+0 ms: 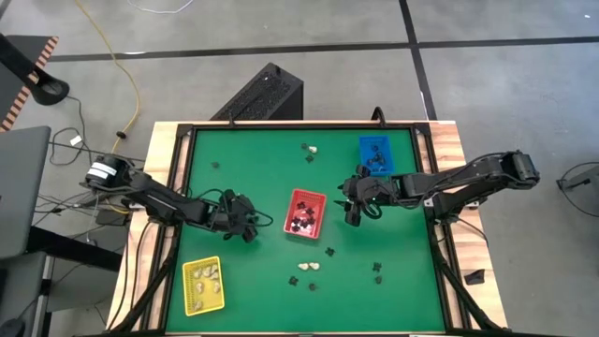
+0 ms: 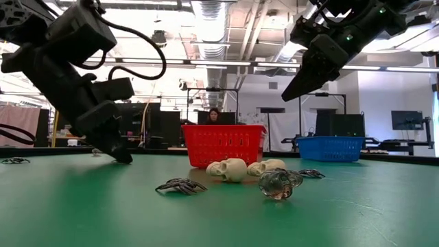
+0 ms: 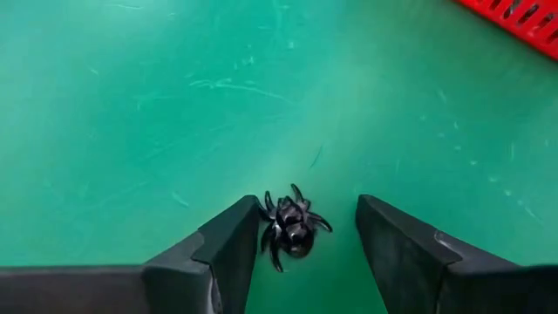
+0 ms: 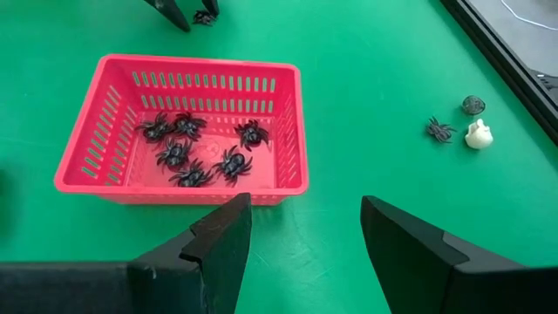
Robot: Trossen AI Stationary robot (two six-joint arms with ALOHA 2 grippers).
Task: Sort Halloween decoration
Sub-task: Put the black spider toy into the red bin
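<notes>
Spider (image 3: 290,228) lies on the green mat between the spread fingers of the left gripper (image 3: 301,249), nearer one finger, untouched; red tray (image 1: 305,213) just beside; right gripper (image 1: 354,212), fingers apart and empty, hovers beyond the tray

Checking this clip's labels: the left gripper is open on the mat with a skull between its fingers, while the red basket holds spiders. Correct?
Not quite. The left wrist view shows a black spider, not a skull, between the open left gripper. The red basket does hold spiders.
</notes>
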